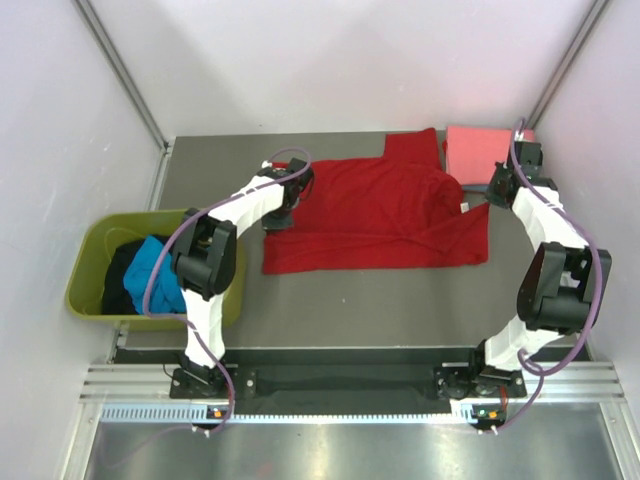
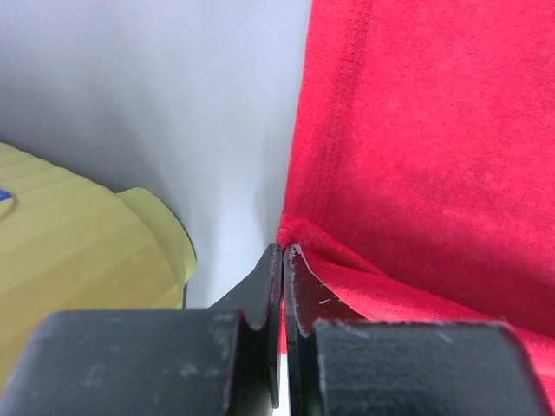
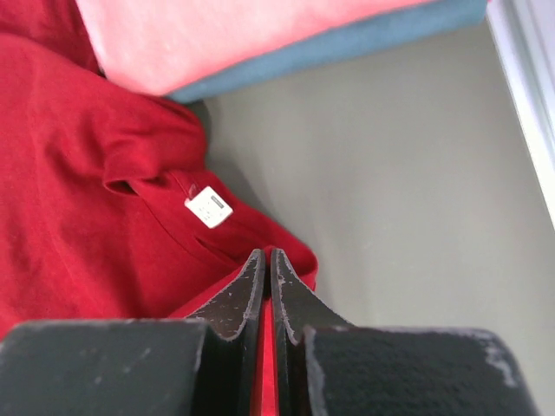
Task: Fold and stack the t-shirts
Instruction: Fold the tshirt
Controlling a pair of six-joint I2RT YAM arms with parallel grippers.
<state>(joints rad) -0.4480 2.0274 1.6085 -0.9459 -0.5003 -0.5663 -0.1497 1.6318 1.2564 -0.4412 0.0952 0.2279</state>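
Observation:
A bright red t-shirt (image 1: 375,215) lies spread across the middle of the table. My left gripper (image 1: 283,205) is shut on its left edge; the left wrist view shows red cloth (image 2: 416,156) pinched between the jaws (image 2: 284,256). My right gripper (image 1: 497,190) is shut on the shirt's right edge by the collar; the right wrist view shows red cloth (image 3: 95,199) and a white label (image 3: 209,206) ahead of the jaws (image 3: 266,257). A folded salmon-pink shirt (image 1: 476,150) lies on a folded blue shirt (image 3: 364,39) at the back right.
An olive-green tub (image 1: 95,238) stands on the table at the front left and holds turquoise (image 1: 155,275) and black (image 1: 120,280) shirts; its rim shows in the left wrist view (image 2: 78,251). White walls enclose the table on three sides.

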